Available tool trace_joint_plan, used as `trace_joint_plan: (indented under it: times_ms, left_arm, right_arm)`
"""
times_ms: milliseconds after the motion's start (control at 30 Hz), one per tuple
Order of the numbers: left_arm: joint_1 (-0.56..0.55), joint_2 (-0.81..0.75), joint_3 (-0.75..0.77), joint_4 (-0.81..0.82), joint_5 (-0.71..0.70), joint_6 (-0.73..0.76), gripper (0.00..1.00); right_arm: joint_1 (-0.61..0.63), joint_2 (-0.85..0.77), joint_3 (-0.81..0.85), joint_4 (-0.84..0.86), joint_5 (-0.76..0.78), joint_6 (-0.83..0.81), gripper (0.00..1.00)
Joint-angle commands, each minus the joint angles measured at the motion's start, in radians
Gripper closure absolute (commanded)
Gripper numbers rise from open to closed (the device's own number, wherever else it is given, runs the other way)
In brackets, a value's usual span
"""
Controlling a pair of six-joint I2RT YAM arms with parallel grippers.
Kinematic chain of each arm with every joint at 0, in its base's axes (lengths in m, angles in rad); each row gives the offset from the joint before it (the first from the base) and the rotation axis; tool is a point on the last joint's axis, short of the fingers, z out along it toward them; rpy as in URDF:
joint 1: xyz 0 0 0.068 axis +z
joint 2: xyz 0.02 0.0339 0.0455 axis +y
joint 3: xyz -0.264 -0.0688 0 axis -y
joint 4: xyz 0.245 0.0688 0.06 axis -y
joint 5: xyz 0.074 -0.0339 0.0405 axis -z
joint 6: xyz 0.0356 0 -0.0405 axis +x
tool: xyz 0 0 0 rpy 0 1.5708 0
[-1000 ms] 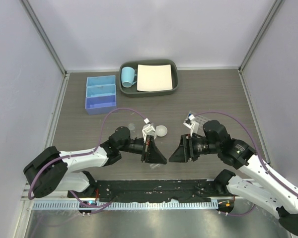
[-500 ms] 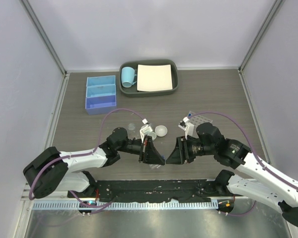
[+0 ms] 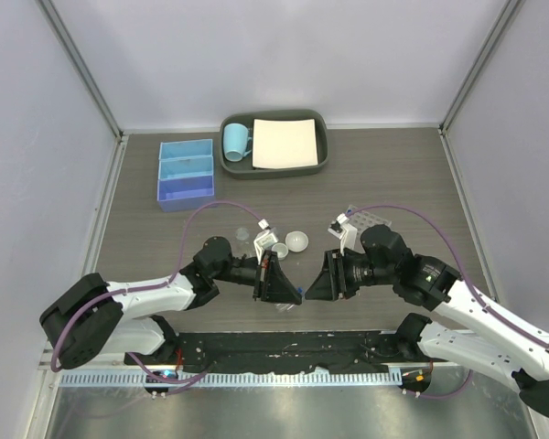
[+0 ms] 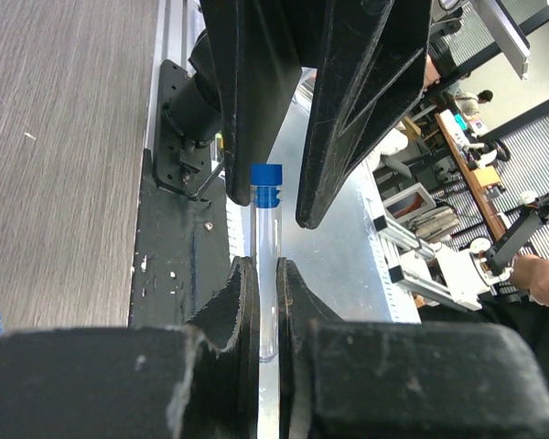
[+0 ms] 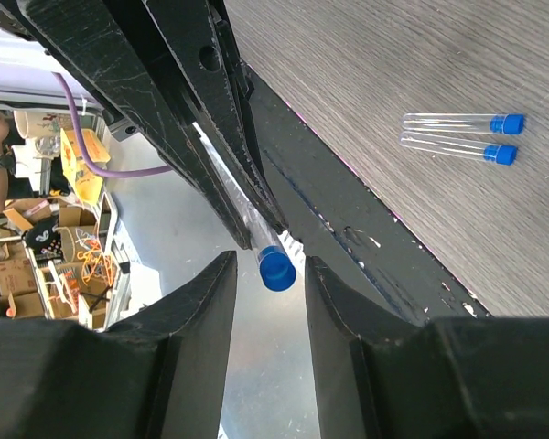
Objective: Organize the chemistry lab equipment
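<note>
My left gripper (image 3: 289, 288) is shut on a thin clear tube with a blue cap (image 4: 266, 183) and holds it above the table's near edge. The fingers (image 4: 242, 302) clamp the tube's lower end. My right gripper (image 3: 317, 284) faces it, open, with its fingers (image 5: 206, 302) on either side of the capped end (image 5: 276, 268), not touching. Two more blue-capped tubes (image 5: 457, 135) lie side by side on the table. The clear tube rack (image 3: 364, 221) stands behind my right arm. A white dish (image 3: 296, 240) and a small clear bottle (image 3: 243, 234) sit behind my left gripper. The blue three-compartment box (image 3: 185, 174) is at the far left.
A dark grey tray (image 3: 274, 165) with a white sheet and a light-blue mug (image 3: 235, 141) stands at the back middle. A black mounting rail (image 3: 284, 347) runs along the near edge. Walls close in the left, right and back.
My right gripper has moved left toward my left gripper and its open fingers now flank the tube's capped end. My left gripper has shifted slightly left with the tube.
</note>
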Motion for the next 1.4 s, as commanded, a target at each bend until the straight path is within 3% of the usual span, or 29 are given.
trace_joint_plan:
  times_ms: [0, 467, 767, 800, 867, 900, 933, 967, 1033, 1100, 1133, 1200, 1233, 1367]
  left_arm:
    - [0.005, -0.012, -0.002, 0.076, 0.01, -0.011, 1.0]
    - [0.006, 0.0, -0.005, 0.093, 0.01, -0.019, 1.0]
    - [0.006, 0.009, -0.002, 0.091, 0.018, -0.027, 0.99]
    - [0.008, 0.011, 0.001, 0.091, 0.016, -0.031, 0.96]
    - [0.008, 0.011, 0.012, 0.079, 0.01, -0.033, 0.77]
    - [0.008, 0.008, 0.018, 0.038, -0.014, -0.027, 0.69]
    - [0.008, 0.002, 0.032, -0.008, -0.036, -0.015, 0.52]
    - [0.008, -0.019, 0.074, -0.151, -0.059, 0.011, 0.48]
    - [0.009, -0.038, 0.119, -0.276, -0.135, 0.079, 0.4]
    - [0.009, -0.076, 0.196, -0.506, -0.224, 0.149, 0.36]
    - [0.011, -0.089, 0.24, -0.631, -0.335, 0.159, 0.35]
    - [0.009, -0.127, 0.292, -0.773, -0.477, 0.192, 0.35]
    - [0.011, -0.136, 0.34, -0.835, -0.639, 0.196, 0.35]
    - [0.009, -0.173, 0.435, -1.158, -0.991, 0.187, 0.32]
  right_arm:
    - [0.006, 0.001, 0.053, 0.047, 0.017, -0.005, 0.59]
    - [0.009, 0.01, 0.059, 0.065, 0.011, -0.002, 0.65]
    - [0.008, 0.01, 0.065, 0.068, 0.029, -0.003, 0.87]
    - [0.008, 0.01, 0.069, 0.065, 0.035, -0.006, 0.9]
    - [0.008, 0.013, 0.078, 0.058, 0.049, -0.011, 0.92]
    - [0.008, 0.016, 0.082, 0.041, 0.075, -0.018, 0.95]
    - [0.008, 0.017, 0.084, 0.035, 0.086, -0.021, 0.96]
    - [0.008, 0.021, 0.09, 0.027, 0.095, -0.023, 0.96]
    - [0.008, 0.036, 0.096, -0.002, 0.127, -0.034, 0.97]
    - [0.008, 0.047, 0.11, -0.034, 0.159, -0.043, 0.98]
    - [0.008, 0.049, 0.121, -0.043, 0.194, -0.052, 0.98]
    - [0.008, 0.061, 0.139, -0.082, 0.242, -0.058, 0.98]
    - [0.009, 0.066, 0.16, -0.096, 0.307, -0.064, 0.98]
    - [0.008, 0.116, 0.222, -0.183, 0.481, -0.09, 0.99]
